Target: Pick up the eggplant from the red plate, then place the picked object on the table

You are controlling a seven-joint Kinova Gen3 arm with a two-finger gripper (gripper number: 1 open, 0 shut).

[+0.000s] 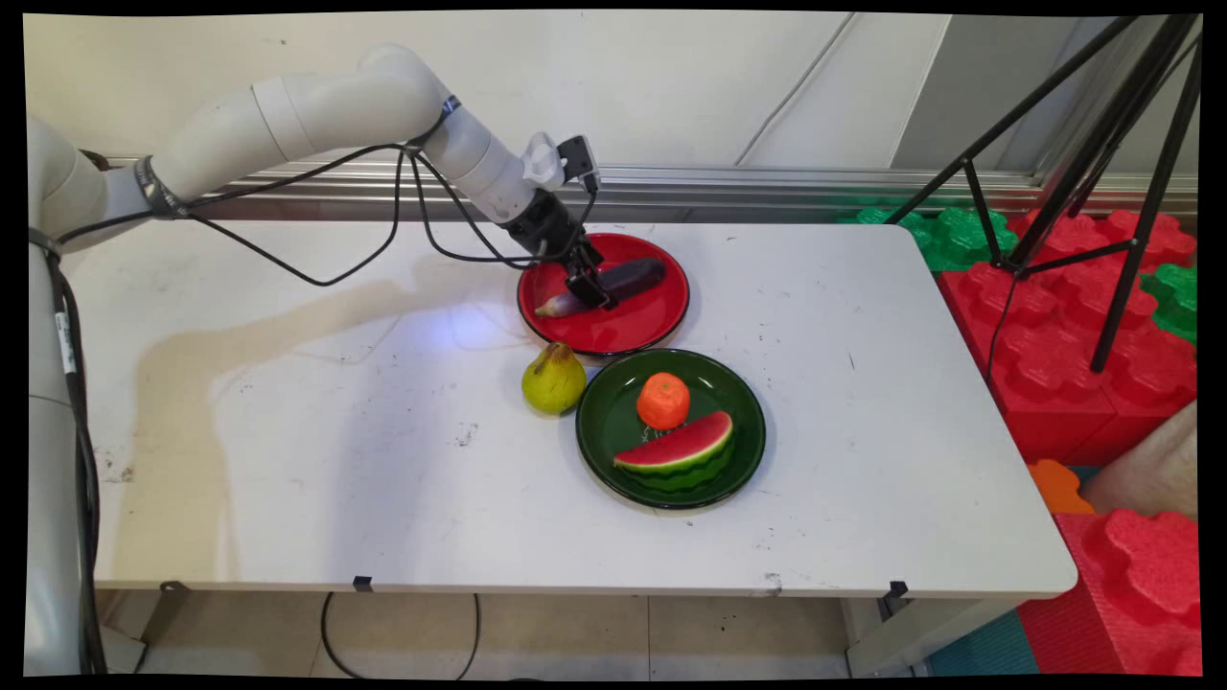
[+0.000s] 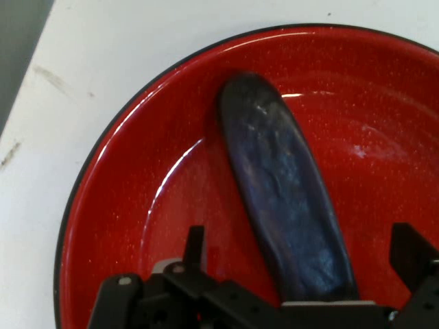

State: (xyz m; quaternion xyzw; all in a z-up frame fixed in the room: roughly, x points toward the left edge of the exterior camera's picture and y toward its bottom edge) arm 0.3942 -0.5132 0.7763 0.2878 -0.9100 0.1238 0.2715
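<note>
A dark purple eggplant lies in a red plate at the back middle of the table. My gripper is low over the plate around the eggplant's middle. In the hand view the eggplant runs up from between the two fingers across the red plate. The gripper is open, with one finger on each side of the eggplant and red plate showing in the gaps between the fingers and the fruit.
A yellow-green pear stands on the table just in front of the red plate. A green plate beside the pear holds an orange and a watermelon slice. A black tripod and red foam blocks stand right of the table.
</note>
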